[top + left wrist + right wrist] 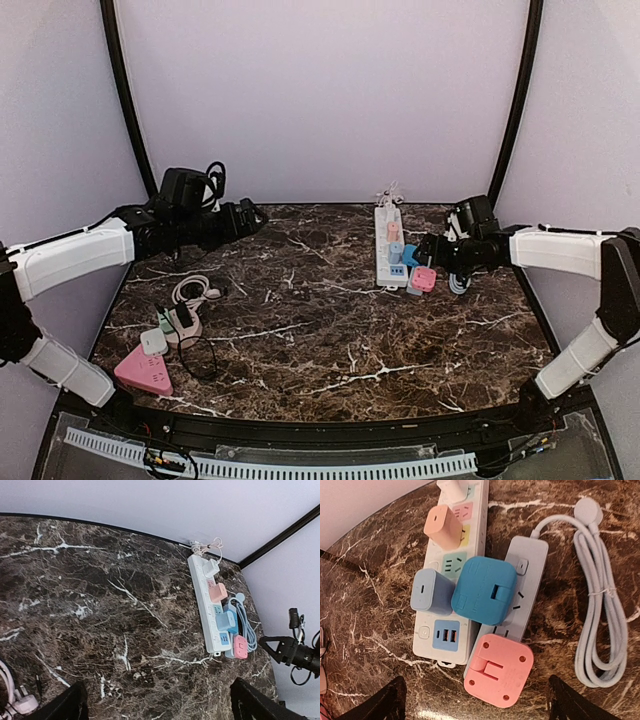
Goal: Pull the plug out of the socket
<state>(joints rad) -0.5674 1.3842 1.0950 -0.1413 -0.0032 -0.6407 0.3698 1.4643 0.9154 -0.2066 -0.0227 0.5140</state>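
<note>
The pink plug [499, 670] sits in the grey socket strip [525, 555], just beside the white power strip [427, 640]. The right gripper [435, 250] hangs near that strip, jaws apart. The left gripper [250, 215], also spread, is well left of it.

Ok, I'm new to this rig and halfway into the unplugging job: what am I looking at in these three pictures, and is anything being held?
Two robot arms sit at the near edge of a marble table. The wide picture looks down from above and behind them. The other two come from cameras on each wrist. The left gripper hangs open over the far left, holding nothing. The right gripper, also open and empty, hovers close to a white power strip and a grey strip beside it. A blue plug and a pink plug sit on the grey strip; smaller adapters sit in the white one. At near left lie chargers and cords.
</note>
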